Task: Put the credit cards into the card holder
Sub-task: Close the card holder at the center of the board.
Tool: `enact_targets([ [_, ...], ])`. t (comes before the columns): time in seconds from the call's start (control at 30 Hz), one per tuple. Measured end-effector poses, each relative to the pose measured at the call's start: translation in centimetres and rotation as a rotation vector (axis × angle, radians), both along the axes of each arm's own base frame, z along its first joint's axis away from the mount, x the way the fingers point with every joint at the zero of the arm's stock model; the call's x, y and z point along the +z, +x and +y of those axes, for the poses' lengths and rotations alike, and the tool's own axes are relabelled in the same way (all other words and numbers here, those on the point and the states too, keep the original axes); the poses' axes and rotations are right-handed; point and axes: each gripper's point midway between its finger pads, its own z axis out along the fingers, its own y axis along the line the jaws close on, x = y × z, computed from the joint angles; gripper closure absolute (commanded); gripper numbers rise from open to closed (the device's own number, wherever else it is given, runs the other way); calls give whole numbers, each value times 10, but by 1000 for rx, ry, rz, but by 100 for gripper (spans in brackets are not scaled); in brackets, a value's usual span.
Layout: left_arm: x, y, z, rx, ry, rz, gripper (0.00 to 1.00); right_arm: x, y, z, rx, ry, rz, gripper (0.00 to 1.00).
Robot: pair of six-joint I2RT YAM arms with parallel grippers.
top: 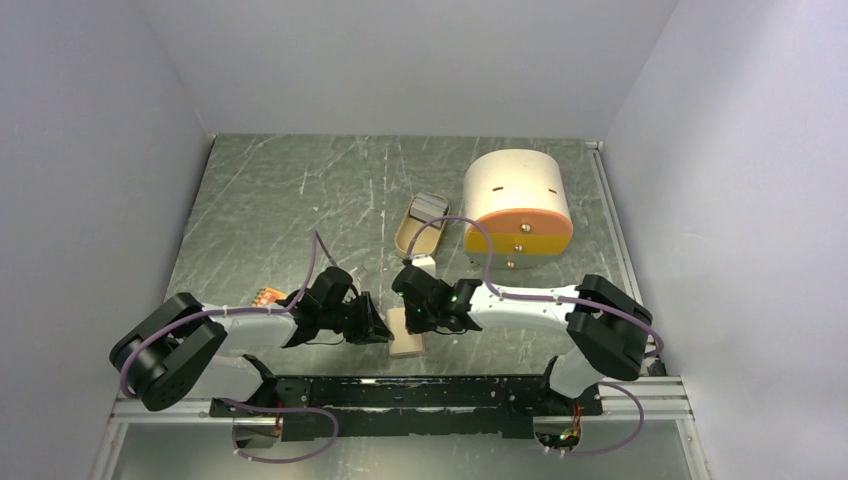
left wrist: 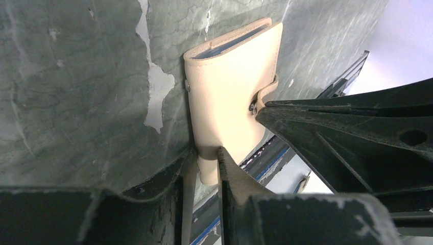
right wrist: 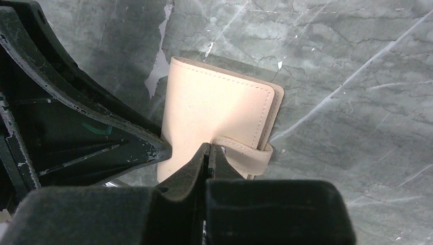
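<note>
Obs.: the card holder [top: 407, 338] lies flat and folded on the table, on the arm-base side of the oval tin tray [top: 403, 235] and well apart from it, between the two grippers.

Left gripper [left wrist: 206, 155]: jaws nipped on the holder's near edge, a corner of the beige cover showing between the fingers.
Right gripper [right wrist: 208, 148]: jaws pressed together with nothing between them, the joined tips resting on the snap tab [right wrist: 245, 153] where it wraps over the cover.

Handling (judgement): light, soft, leather-like, stitched at the border. It will flex and slide on the smooth table if pushed from one side only, so one edge needs pinning while the other is worked. The free edge or the tab looks the best place to take hold; the flat cover offers nothing to grip. The snap probably needs a firm push straight down.

Containers:
- Card holder: a light-blue card edge [left wrist: 230, 43] shows between the leaves at the open end, so one card appears to be inside. A second cannot be made out.
- Tin tray: a pale flat piece [top: 430, 204] lies at its far end; what it is cannot be told.
- Cream box [top: 515, 185], just beyond the tray on its right: contents hidden.
</note>
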Motion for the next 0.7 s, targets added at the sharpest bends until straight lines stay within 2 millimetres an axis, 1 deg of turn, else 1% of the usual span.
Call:
enact_targets([
  [0.5,0,0,0,0,2,0,74,-4,0,1,-7,18,-3,100],
  [0.63,-1,0,0,0,3,0,74,-6,-1,6,-9,46,2,100],
  [0.7,-1,0,1,0,3,-1,74,-10,0,10,-9,62,7,100],
])
